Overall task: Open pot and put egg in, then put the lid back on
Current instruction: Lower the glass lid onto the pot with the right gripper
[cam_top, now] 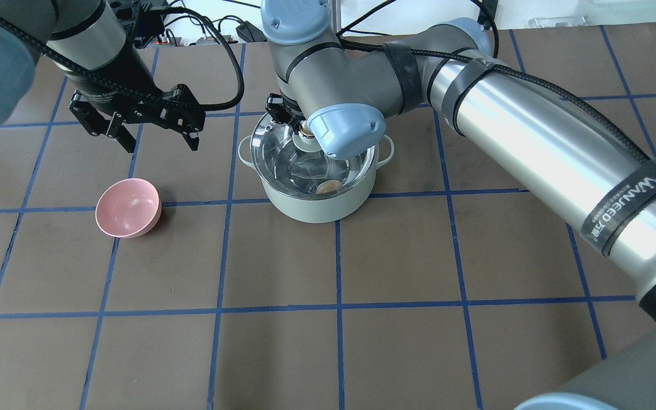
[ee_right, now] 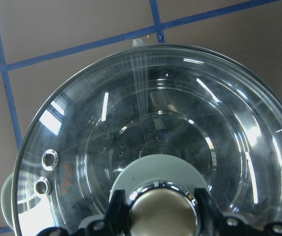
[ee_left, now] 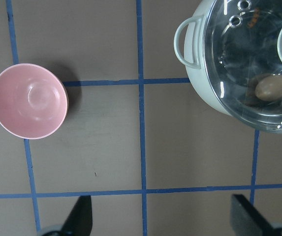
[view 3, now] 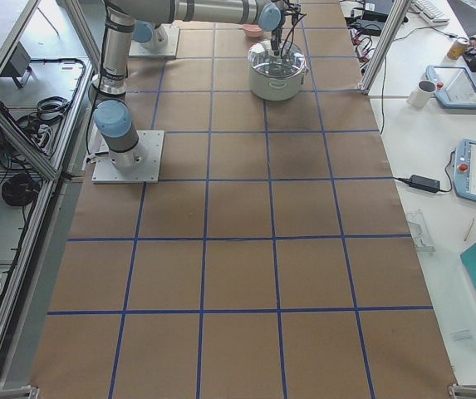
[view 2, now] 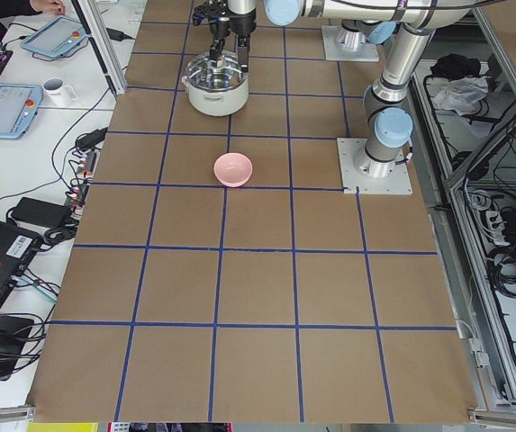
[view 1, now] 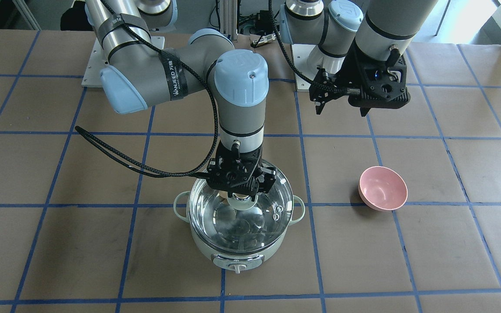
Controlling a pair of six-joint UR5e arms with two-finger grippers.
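Brown paper desk (view 1: 450, 261), blue-taped grid. Lower centre: round mint pot (view 1: 202, 248) under clear glass dome lid (view 1: 215, 217), knob clamped by the right end effector (view 1: 240, 196). The arm strap (view 1: 176, 80) reads "WANJEED". Upper right, the left end effector (view 1: 341, 112) hangs, fingers apart. Smooth tan egg (ee_left: 272, 87) lies inside the pot.

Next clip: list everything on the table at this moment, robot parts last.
pot: one, pale mint green, mid-table.
lid: one, clear glass with a tan knob, sitting on the pot.
egg: one, tan-brown, inside the pot, seen through the lid.
bowl: one, pink, empty, apart from the pot on the robot's left side.
table: one, brown cover with a blue tape grid.
left end effector: one, black, open, above bare table near the bowl.
right end effector: one, black, shut on the lid's knob.
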